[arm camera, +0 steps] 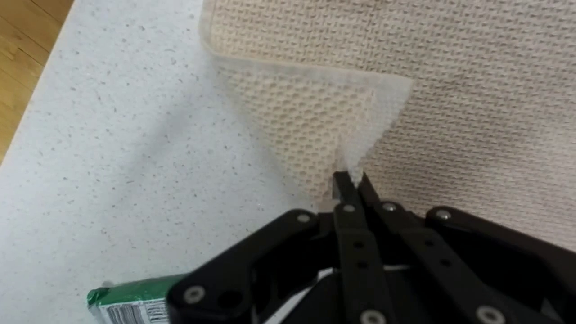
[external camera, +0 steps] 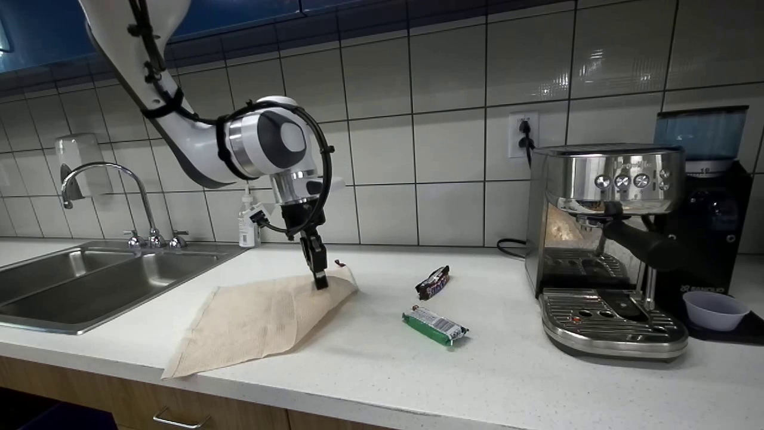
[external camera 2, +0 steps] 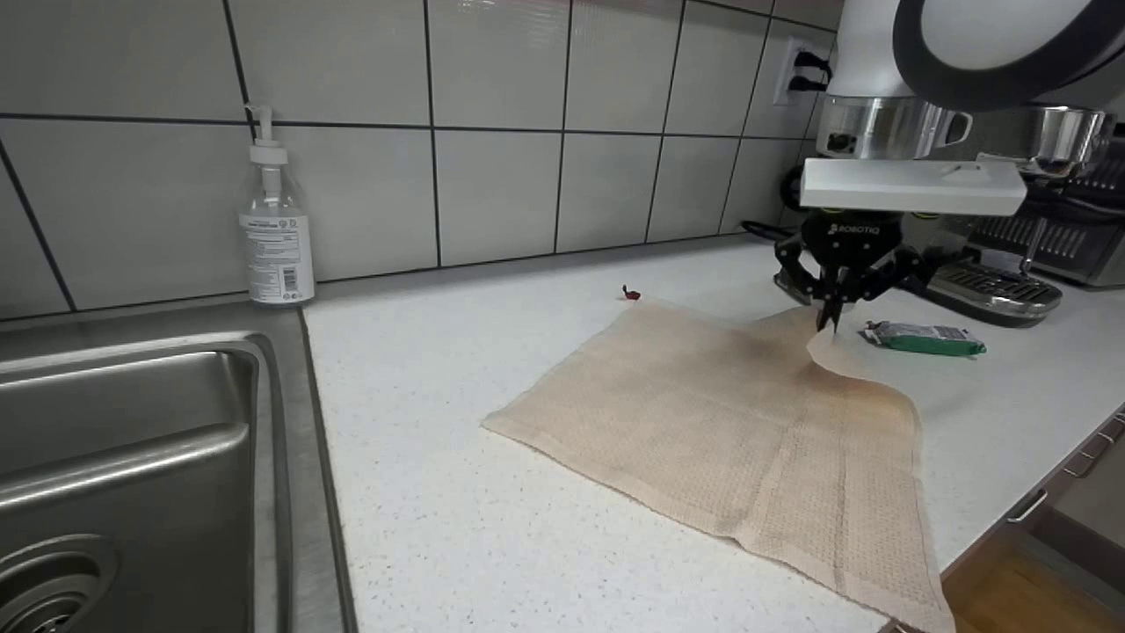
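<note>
The claw (arm camera: 355, 179) is clenched on a tan cloth (external camera 2: 703, 413), its two fingertips together with a pale bit of hem between them, close to one corner. That pinched part is raised and curled back over the rest, so the underside shows as a small flap in the wrist view. Most of the cloth lies spread on the white counter (external camera: 507, 376), between the claw and the sink, one corner reaching the counter's front edge. Near the claw, apart from the cloth, a green and white packet (external camera: 436, 325) lies flat; the claw hides part of it in the wrist view. A dark wrapped bar (external camera: 433, 283) lies near that packet, closer to the wall. Right beside the cloth's wall-side corner sits a tiny red thing (external camera 2: 631, 294), too small to make out. Farther off, a silver coffee machine (external camera: 615, 200) stands with a black grinder (external camera: 710, 221) next to it and a pale bowl (external camera: 716, 316) at the grinder's foot. Toward the opposite end, a clear pump bottle (external camera 2: 279, 251) stands upright by the steel sink (external camera 2: 304, 457) and its curved tap (external camera: 147, 202). Behind everything rises the tiled wall (external camera: 447, 143).
</note>
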